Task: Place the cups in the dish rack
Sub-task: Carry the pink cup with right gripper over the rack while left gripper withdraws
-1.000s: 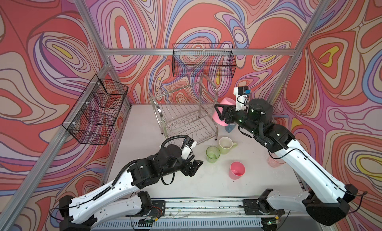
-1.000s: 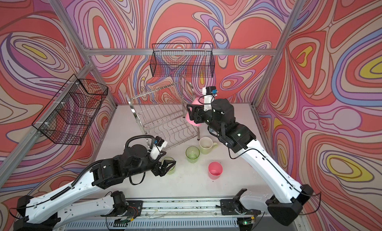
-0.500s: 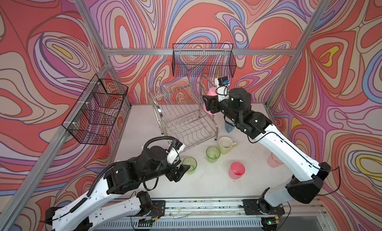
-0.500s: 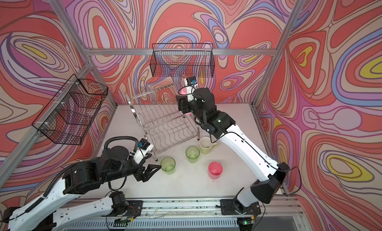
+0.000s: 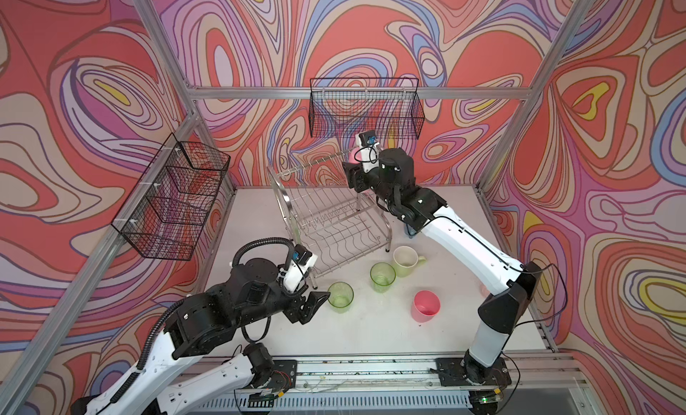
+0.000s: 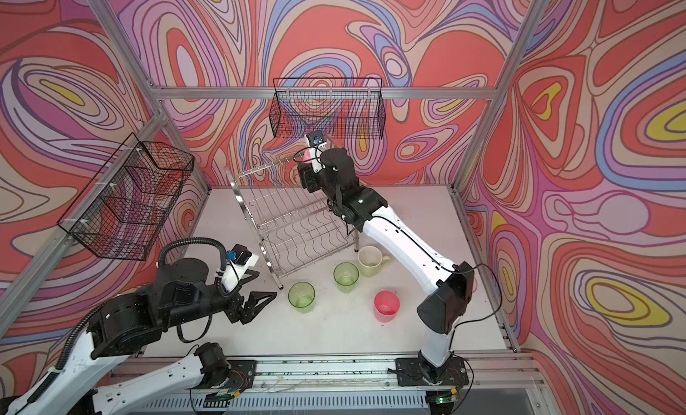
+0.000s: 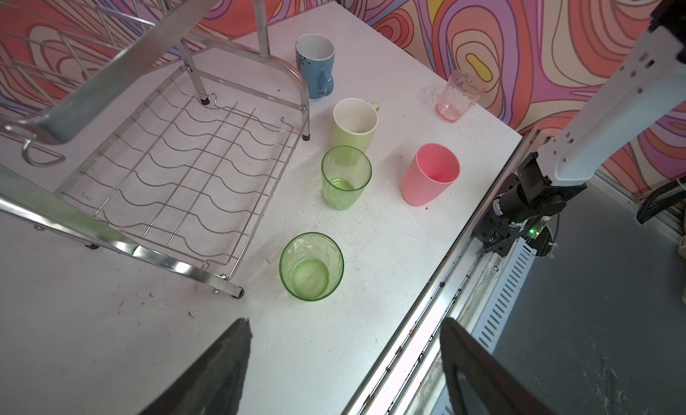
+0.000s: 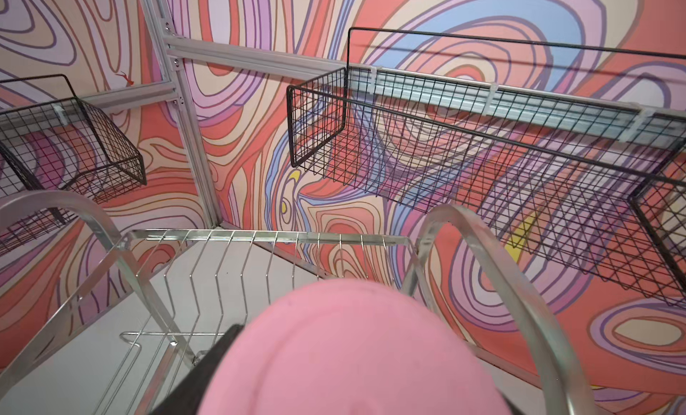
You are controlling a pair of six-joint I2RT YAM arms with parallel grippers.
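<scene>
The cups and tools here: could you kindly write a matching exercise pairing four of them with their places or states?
1. blue mug
2. clear pinkish cup
3. pale-green mug
4. right tool

A. between a mug and a clear green cup
B. gripping a pink tumbler at the dish rack's upper tier
C. alone near the table's right edge
D. row's far end, against the rack's end frame

Pairs: 1-D, 2-C, 3-A, 4-B.
</scene>
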